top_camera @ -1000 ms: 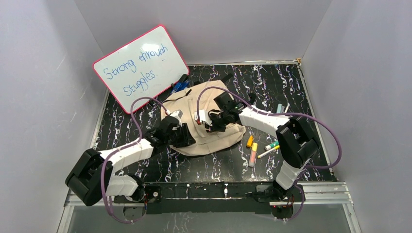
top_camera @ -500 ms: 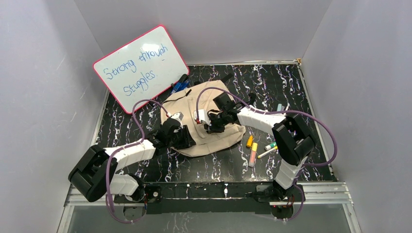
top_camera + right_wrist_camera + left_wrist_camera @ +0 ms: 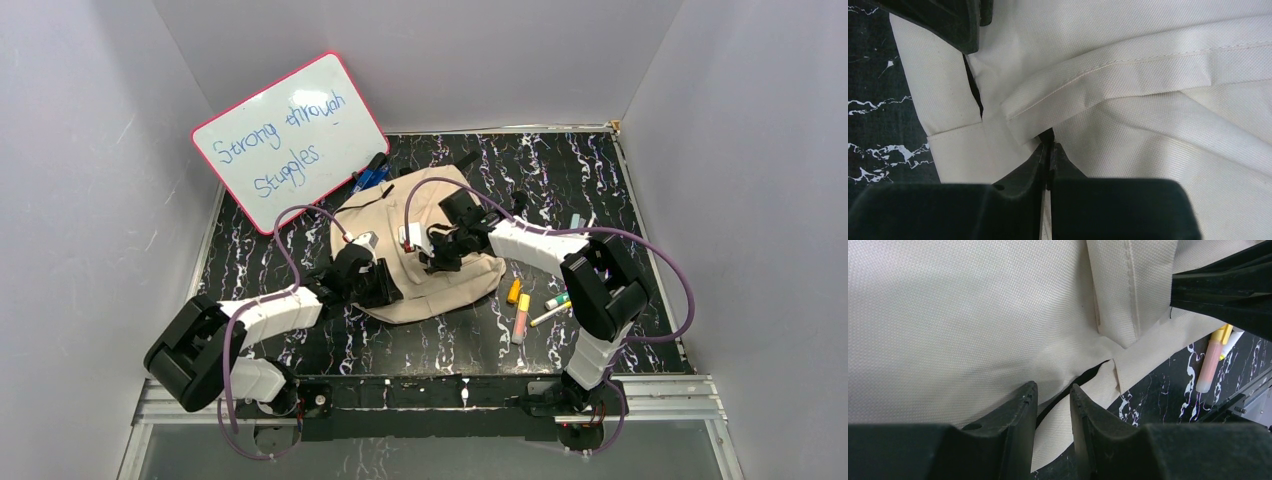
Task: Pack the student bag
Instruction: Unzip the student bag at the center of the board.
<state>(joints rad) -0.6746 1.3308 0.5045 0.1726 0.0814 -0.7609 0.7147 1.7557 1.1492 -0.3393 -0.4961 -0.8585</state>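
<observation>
Student bag (image 3: 440, 295) lay beneath both grippers; right gripper (image 3: 1049, 147) clenched on a black zipper pull by its beige fold; left gripper (image 3: 1052, 392) narrowly parted astride its dark slit, grasp unclear

Left end effector (image 3: 379, 284), right end effector (image 3: 437, 258) on student bag (image 3: 445, 296)

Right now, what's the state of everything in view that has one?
student bag: flat on table, dark slit at near edge.
left gripper: nearly closed over bag's edge; grip unclear.
right gripper: shut, tips at a fabric fold.
whiteboard: propped up, written on.
highlighters: loose on table, outside bag.
</observation>
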